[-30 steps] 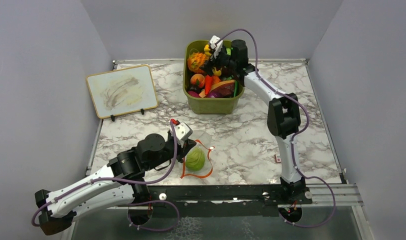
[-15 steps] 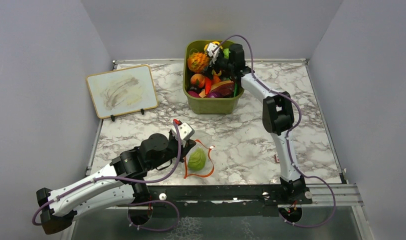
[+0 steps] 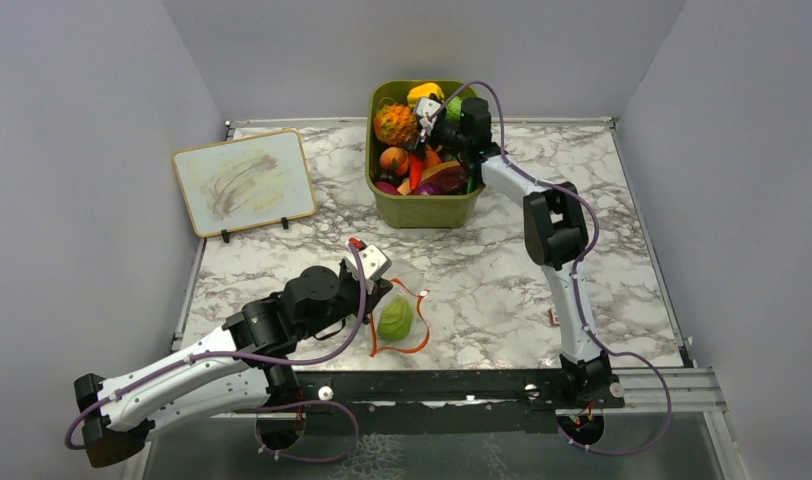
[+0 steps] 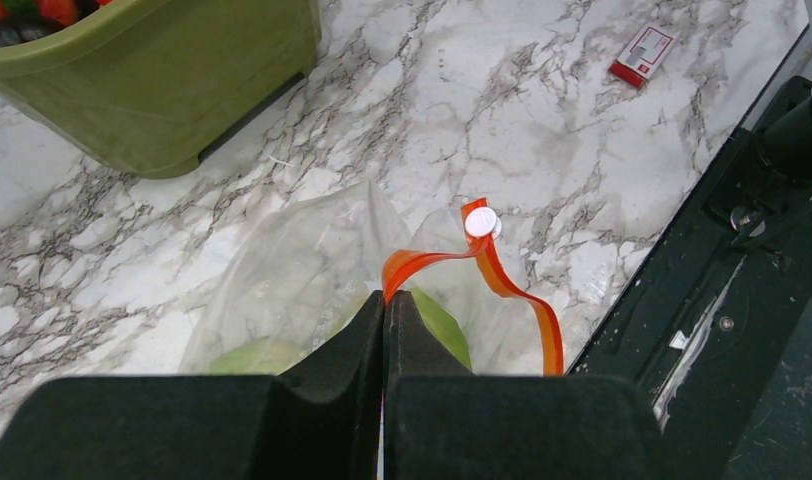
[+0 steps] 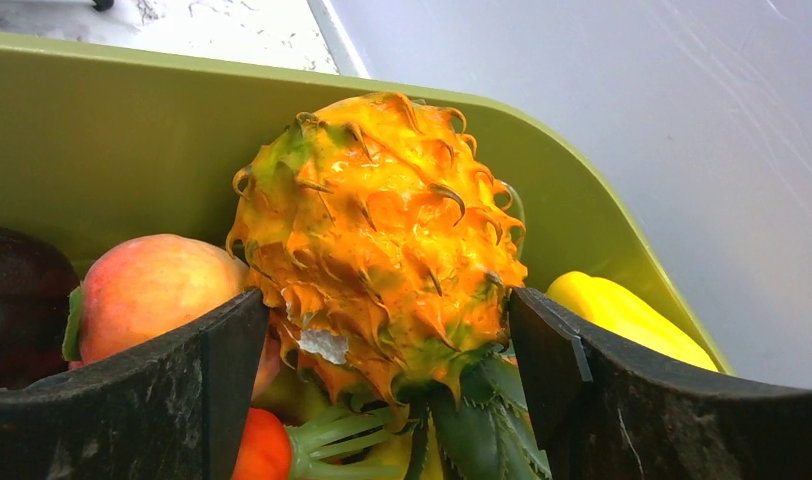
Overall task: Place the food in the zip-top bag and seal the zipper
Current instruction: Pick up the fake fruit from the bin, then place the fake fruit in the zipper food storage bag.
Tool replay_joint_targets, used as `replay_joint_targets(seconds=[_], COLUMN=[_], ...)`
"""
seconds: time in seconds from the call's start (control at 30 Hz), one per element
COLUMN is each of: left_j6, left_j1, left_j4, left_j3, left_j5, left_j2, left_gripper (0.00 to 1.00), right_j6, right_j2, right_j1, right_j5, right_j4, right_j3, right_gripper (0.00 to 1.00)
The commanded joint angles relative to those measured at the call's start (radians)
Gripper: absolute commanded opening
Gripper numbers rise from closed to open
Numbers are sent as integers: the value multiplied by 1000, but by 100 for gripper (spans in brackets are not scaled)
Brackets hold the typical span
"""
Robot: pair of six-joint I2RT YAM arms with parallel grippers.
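Observation:
The clear zip-top bag point(image 3: 402, 300) lies near the table's front, with one light-green cabbage ball point(image 3: 393, 319) inside; both show in the left wrist view point(image 4: 282, 270) point(image 4: 437, 325). My left gripper point(image 4: 384, 298) is shut on the orange-red zipper strip point(image 4: 502, 285) at the bag's mouth. My right gripper point(image 5: 382, 330) is open inside the olive-green bin point(image 3: 422, 205), its fingers on either side of the orange bumpy fruit point(image 5: 377, 240) with green leaves. A round orange-peach fruit point(image 5: 152, 290) lies in front of it in the bin.
The bin point(image 5: 102, 120) also holds a yellow pepper point(image 5: 622, 315), a dark purple piece point(image 5: 17, 300) and other toy food. A small whiteboard point(image 3: 244, 182) stands at the back left. A small red-and-white card point(image 4: 642, 53) lies on the table near the right arm's base.
My right gripper has lowered into the bin, toward the orange bumpy fruit. My left gripper has stayed on the zipper strip, shifting the bag slightly.

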Motion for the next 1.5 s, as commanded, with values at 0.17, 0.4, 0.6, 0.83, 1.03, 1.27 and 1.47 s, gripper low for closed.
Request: replay_joint_targets(seconds=[0.17, 0.4, 0.6, 0.83, 1.03, 1.27, 1.47], left_j6=[15, 13, 13, 8, 1, -13, -41], left_j1=[8, 12, 14, 14, 14, 14, 15], left_j4=[30, 29, 28, 27, 22, 14, 12], left_j3=[-6, -6, -8, -5, -4, 14, 33], left_j5=[-33, -35, -36, -30, -40, -81, -125], left_j2=[-5, -26, -37, -40, -55, -57, -43], left_gripper=[0, 0, 0, 0, 0, 0, 0], right_j6=[-111, -120, -108, -74, 39, 234, 366], right_j2=[14, -90, -225, -386, -519, -705, -888], right_j1=[29, 43, 48, 65, 83, 89, 106], right_j5=[-37, 25, 63, 93, 120, 178, 195], right_j4=[-45, 7, 94, 136, 100, 122, 67], right_j3=[38, -58, -228, -390, -477, -645, -812], right_gripper=[62, 35, 14, 12, 11, 8, 8])
